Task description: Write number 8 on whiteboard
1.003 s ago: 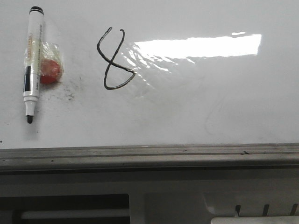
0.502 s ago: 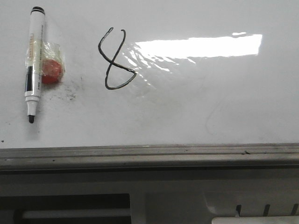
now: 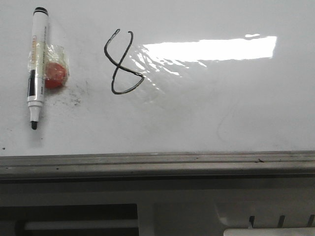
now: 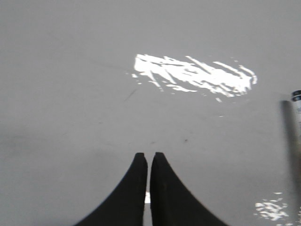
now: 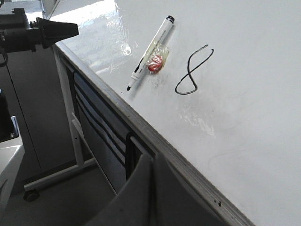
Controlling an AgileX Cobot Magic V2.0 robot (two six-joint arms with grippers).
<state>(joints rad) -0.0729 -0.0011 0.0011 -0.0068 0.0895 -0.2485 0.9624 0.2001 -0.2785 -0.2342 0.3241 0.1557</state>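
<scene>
1. Left pincer [image 4: 148, 160]: two black fingers slightly apart at the tips, nothing between them, hanging over a bare grey-looking stretch of the whiteboard [image 4: 70, 70]; a patch of glare lies beyond the tips.
2. Right pincer [image 5: 151, 162]: two dark fingers closed against each other, holding nothing, poised off the board's near edge, over the grey metal edge strip [image 5: 155, 141].
3. Whiteboard [image 3: 221, 113]: one glossy white board with a bright reflected bar of light and faint grey smudges; it is the landmark for all items below.
4. Number 8 [image 3: 122, 63]: one thin black slanted figure drawn on the whiteboard, its top loop left unclosed, its lower loop pointed. It sits just left of the glare bar in the front view and well clear of the edge strip.
5. Marker [image 3: 36, 66]: one white-barrelled marker with a black cap end, lying flat on the whiteboard to the left of the number 8, apart from it, its uncapped black tip pointing toward the edge strip. The figure is shorter than the marker.
6. Red object [image 3: 55, 74]: one small round red piece under clear tape or wrap, touching the marker's barrel on the side facing the number 8.
7. Containers: none visible to report.
</scene>
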